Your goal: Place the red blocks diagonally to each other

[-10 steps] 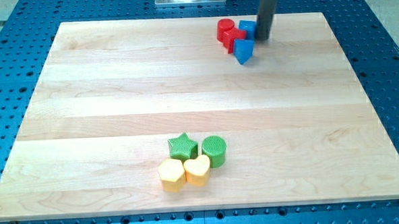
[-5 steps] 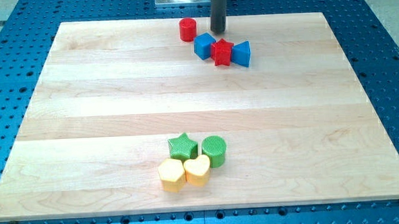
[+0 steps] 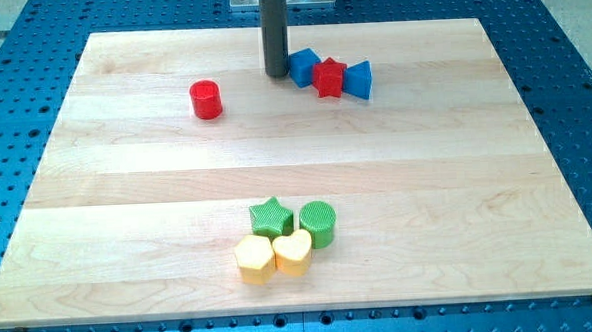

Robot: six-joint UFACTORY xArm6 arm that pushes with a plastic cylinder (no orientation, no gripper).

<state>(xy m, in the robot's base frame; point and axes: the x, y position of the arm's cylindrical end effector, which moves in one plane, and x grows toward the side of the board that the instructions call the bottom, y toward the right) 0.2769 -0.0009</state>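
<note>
The arm carries no gripper, so nothing is clasped or let go; it ends in a dark rod, and my tip (image 3: pixel 276 75) rests on the wooden surface (image 3: pixel 128 213) near the view's top, just left of a blue block (image 3: pixel 304 67) that looks like a cube turned on its corner, close enough that I cannot tell whether the two touch. That blue block sits against a red star-like block (image 3: pixel 328 77), and on the star's right side a second blue block (image 3: pixel 359 79), roughly wedge-shaped, presses against it, so the three form a short row slanting slightly down toward the view's right. The red cylinder (image 3: pixel 206 99) stands alone, upright, well to the left of my tip and a little lower in the view, clearly apart from the red star. Near the view's bottom a separate cluster sits tightly together: a green star (image 3: pixel 271 217) and a green cylinder (image 3: pixel 318 223) side by side, with a yellow hexagonal block (image 3: pixel 254 259) and a yellow heart (image 3: pixel 293 252) just below them, all well apart from my tip.
</note>
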